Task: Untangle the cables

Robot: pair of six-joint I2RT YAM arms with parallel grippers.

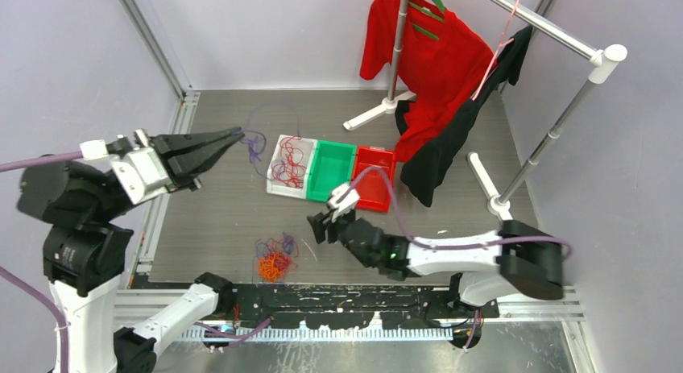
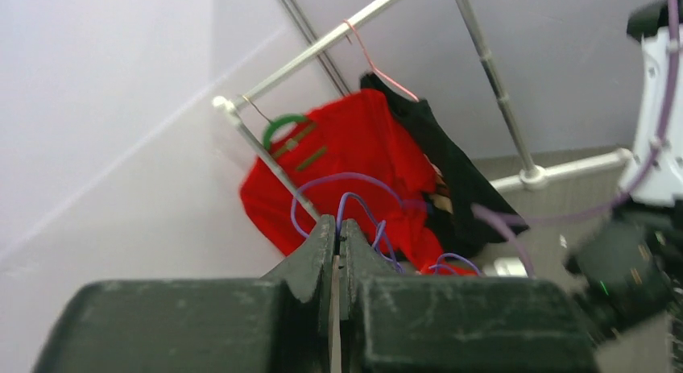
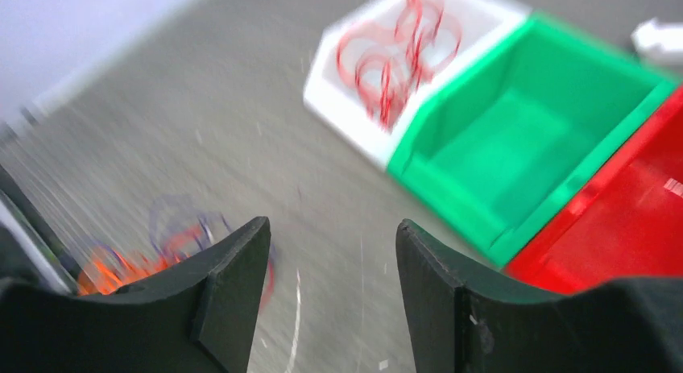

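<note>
The left pincer (image 1: 238,134) is clamped tight on a purple cable (image 1: 256,143), whose thin loops hang free of its tips above the surface (image 1: 217,212), just left of the white bin (image 3: 342,119). The rest of the tangle (image 1: 275,259), orange with purple and red strands, lies on the surface near the arm bases, well apart from the held cable. The right pincer (image 3: 332,225) is open and empty, hovering between that tangle and the row of bins. Red cables (image 1: 290,165) lie in the white bin, while the green bin (image 1: 332,171) and red bin (image 1: 375,180) beside it look bare, so the purple cable probably belongs in one of those two. To finish this step well, the left arm should carry the cable high enough that its dangling loops clear the white bin's rim and do not hook the red cables inside. It should lower the loops fully into the chosen bin before letting go, or a strand may drape over a wall. The right arm sits close to the green and red bins, so it should keep to the tangle's side and out of the carrying path. The right wrist view is blurred, so whether purple strands in the tangle are free or knotted into the orange cannot be told, and any pick there calls for a slow, single-strand pinch at the tangle's edge.
</note>
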